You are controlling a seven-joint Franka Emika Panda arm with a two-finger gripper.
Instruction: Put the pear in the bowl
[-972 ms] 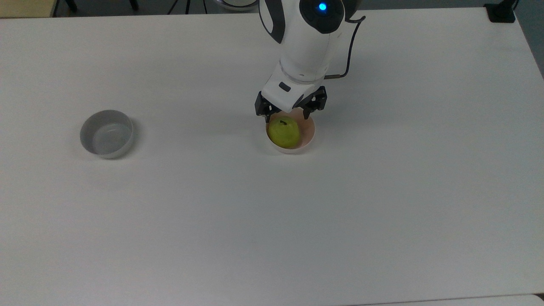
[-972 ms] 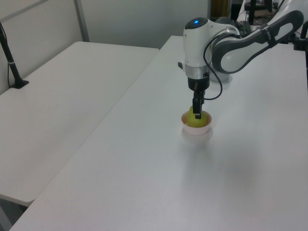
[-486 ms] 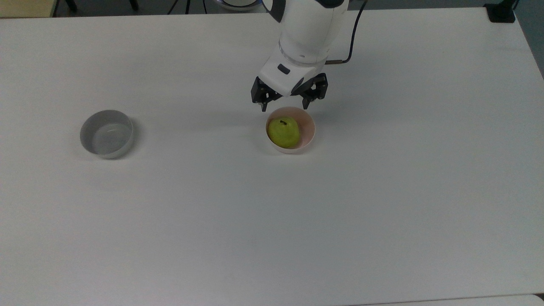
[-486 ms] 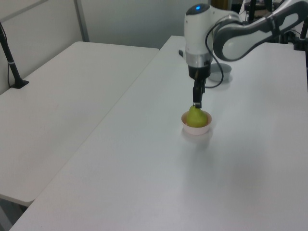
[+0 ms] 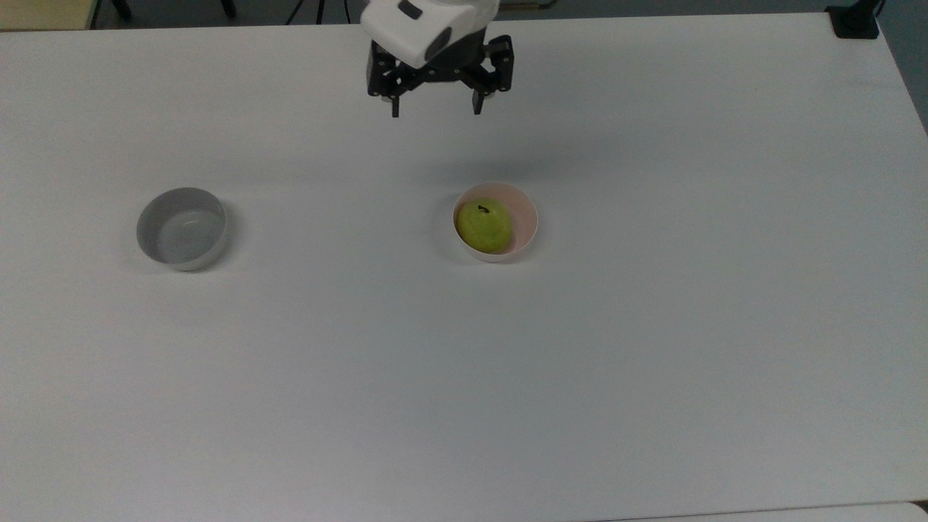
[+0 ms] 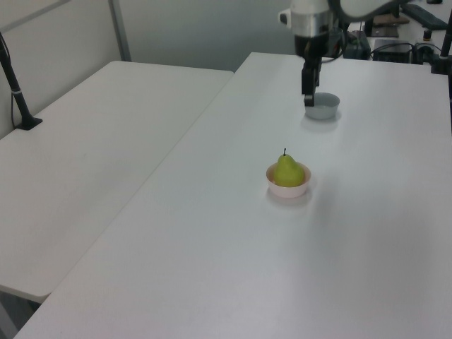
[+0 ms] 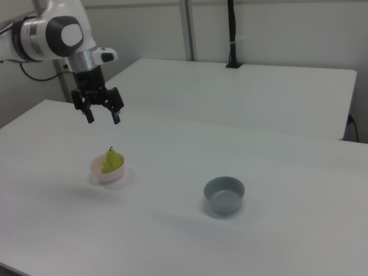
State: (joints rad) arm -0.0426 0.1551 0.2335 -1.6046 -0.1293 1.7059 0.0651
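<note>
The yellow-green pear (image 5: 485,225) (image 6: 288,171) (image 7: 111,161) stands upright inside the pale pink bowl (image 5: 525,216) (image 6: 288,191) (image 7: 107,175), its dark stem pointing up. My gripper (image 5: 435,110) (image 6: 308,99) (image 7: 103,119) hangs open and empty well above the table. It is apart from the bowl, up and to the left of it in the top view. Nothing sits between its black fingers (image 5: 395,107).
A grey bowl (image 5: 183,228) (image 6: 322,106) (image 7: 225,194) stands empty on the white table (image 5: 652,326), far to the top view's left of the pink bowl. A second white table (image 6: 92,148) adjoins on the left view's left. A black post (image 7: 232,34) rises at the back of the right view.
My gripper, open above the pear in the bowl a second ago, has risen and pulled away toward the top view's upper left. The pear and both bowls have stayed put.
</note>
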